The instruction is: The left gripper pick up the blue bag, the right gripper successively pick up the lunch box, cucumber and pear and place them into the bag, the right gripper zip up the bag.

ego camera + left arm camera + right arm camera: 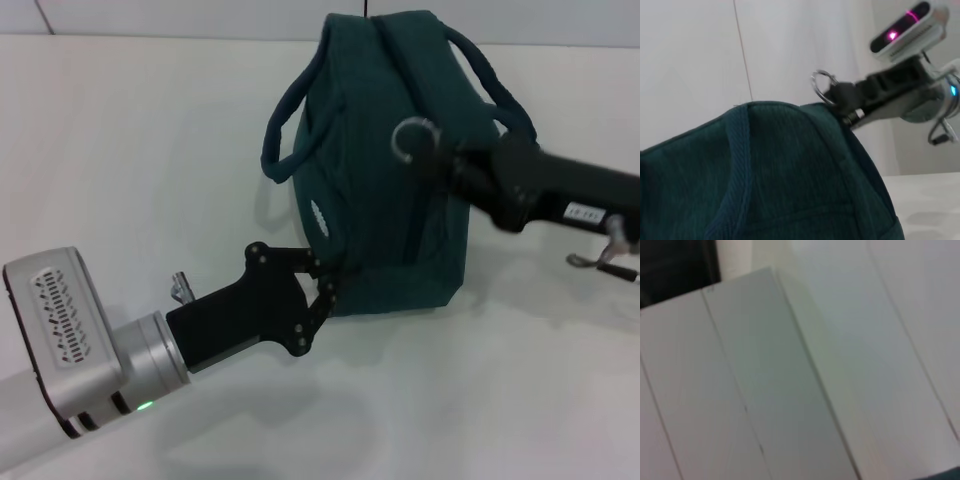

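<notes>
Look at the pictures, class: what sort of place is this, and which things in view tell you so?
Probably a robot test or lab bench, not a home. A plain white table backed by bare white wall panels holds only the blue bag, with the left gripper at its lower corner and the right gripper at its zipper ring.

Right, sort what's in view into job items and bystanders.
Job:
dark teal-blue soft fabric bag
metal ring zipper pull
black left gripper, at the bag's lower corner
black right gripper, at the ring pull

Bystanders:
white table
</notes>
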Action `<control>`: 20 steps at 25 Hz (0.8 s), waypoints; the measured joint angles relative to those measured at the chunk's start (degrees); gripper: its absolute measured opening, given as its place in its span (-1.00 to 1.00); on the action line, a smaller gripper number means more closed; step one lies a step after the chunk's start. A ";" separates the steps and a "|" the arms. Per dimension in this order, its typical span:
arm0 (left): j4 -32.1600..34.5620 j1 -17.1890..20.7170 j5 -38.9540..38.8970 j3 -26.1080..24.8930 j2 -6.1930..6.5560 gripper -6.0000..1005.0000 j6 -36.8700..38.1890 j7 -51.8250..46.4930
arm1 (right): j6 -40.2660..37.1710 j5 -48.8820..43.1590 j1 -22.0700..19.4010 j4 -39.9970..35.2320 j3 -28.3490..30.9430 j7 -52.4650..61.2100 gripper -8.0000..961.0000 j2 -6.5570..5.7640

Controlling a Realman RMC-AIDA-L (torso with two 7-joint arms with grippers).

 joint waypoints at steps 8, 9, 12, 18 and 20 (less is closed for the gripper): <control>0.10 -0.03 0.03 0.00 0.00 -0.86 -0.71 0.50 | 0.73 -0.23 -0.75 0.24 6.06 -0.84 -0.96 0.40; 0.10 -0.02 0.04 0.00 0.00 -0.87 -0.72 0.51 | 0.91 -0.23 -0.75 0.24 6.18 -1.59 -0.96 0.48; 0.14 0.05 0.55 0.00 0.03 -0.87 -0.75 0.58 | 1.22 0.00 -0.77 0.24 6.63 -5.04 -0.96 0.79; 0.16 0.19 1.13 -0.01 0.15 -0.85 -0.49 0.64 | 1.70 0.15 -0.92 0.24 7.16 -9.96 -0.96 1.39; 0.16 0.05 1.38 0.01 0.06 -0.84 0.29 0.59 | 1.57 0.28 -0.94 0.22 6.93 -10.91 -0.96 1.48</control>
